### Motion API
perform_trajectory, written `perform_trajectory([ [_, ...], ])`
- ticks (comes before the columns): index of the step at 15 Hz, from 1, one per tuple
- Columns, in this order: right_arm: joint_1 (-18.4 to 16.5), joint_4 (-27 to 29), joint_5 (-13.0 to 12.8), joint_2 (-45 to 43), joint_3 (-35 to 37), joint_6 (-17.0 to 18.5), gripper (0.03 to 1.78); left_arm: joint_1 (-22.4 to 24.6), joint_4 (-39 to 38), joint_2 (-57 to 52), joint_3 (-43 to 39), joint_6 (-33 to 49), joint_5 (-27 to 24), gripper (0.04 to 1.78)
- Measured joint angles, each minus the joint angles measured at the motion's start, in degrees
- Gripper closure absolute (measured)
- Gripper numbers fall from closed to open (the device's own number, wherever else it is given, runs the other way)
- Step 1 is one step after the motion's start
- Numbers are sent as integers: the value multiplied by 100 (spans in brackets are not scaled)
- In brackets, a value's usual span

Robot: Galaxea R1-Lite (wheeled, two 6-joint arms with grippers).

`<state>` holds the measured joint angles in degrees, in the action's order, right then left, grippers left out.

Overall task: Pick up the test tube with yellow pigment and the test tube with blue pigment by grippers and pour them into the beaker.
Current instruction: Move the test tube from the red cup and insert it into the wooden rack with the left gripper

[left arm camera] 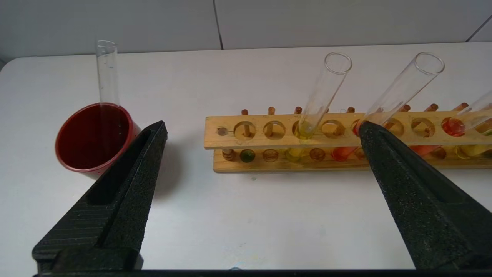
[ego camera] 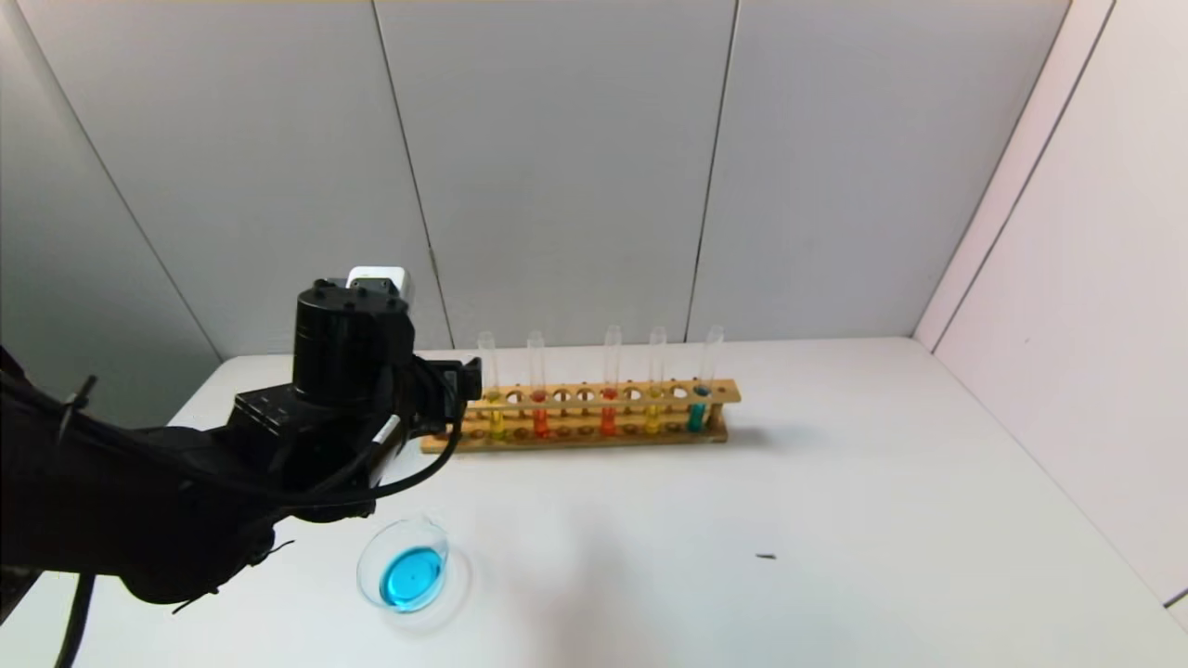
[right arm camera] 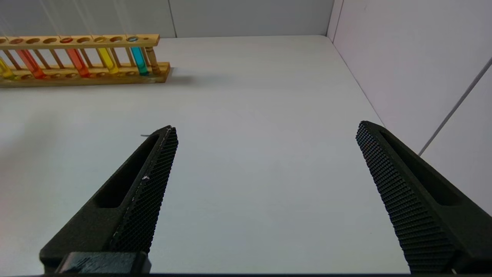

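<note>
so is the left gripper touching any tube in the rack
Apart. The left wrist view shows the left gripper open short of the rack, bare table between.

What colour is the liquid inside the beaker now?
Bright cyan-blue liquid lies in the beaker; the head view shows it best.

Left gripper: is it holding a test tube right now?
No. In the left wrist view the left gripper is open and empty, fingers spread before the wooden rack.
</note>
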<state>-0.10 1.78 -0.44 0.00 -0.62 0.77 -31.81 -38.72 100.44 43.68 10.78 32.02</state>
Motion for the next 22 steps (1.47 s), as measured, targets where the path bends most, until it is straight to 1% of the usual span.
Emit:
perform_trajectory([
  [3, 0, -2, 0, 0, 0, 2, 11, -16, -369, 480, 213, 2, 2, 7],
  [13, 0, 0, 0, 0, 0, 0, 11, 89, -645, 1558, 1152, 9, -11, 7],
  [18, 0, -2, 0, 0, 0, 0, 11, 232, -762, 1952, 1426, -39, -50, 7],
  [22, 0, 0, 0, 0, 0, 2, 11, 240, -783, 2094, 1552, -55, -59, 7],
])
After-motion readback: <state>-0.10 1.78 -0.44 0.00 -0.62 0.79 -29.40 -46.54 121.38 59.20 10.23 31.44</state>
